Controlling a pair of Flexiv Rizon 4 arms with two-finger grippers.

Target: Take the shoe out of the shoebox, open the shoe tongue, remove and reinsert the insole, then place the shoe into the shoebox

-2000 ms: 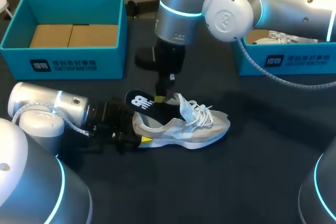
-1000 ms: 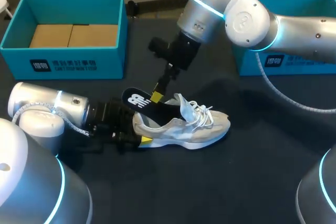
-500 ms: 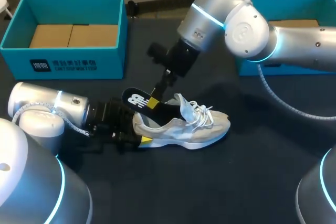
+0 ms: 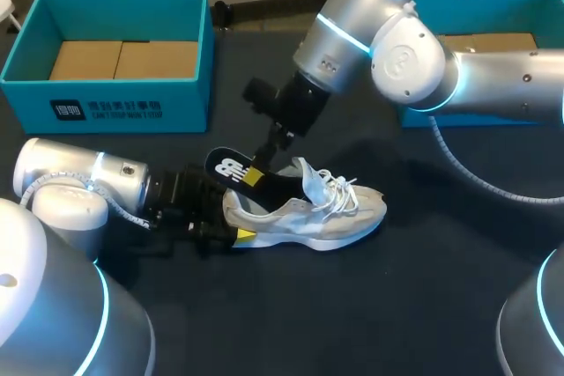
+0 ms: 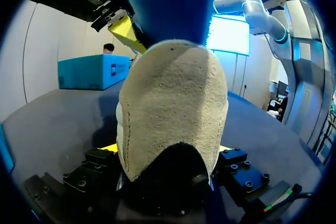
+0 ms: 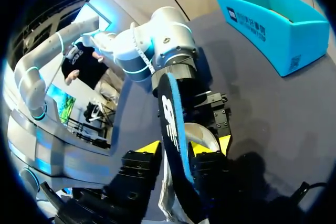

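While the left gripper [image 4: 231, 233] clamps the heel of the shoe [image 4: 317, 213] — sole down on the table [image 4: 423, 305], toe pointing away from that arm — the right gripper [image 4: 256, 173] pinches the insole [image 4: 231, 167], whose long axis slants up out of the opening, back over the heel; any pull or push should probably follow that slant.

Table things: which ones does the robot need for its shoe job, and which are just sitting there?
For the job: shoe, held at the heel by the left gripper; insole, pinched by the right gripper; one shoebox, left box or right box, I cannot tell which.
Just sitting there: cardboard in the left box.
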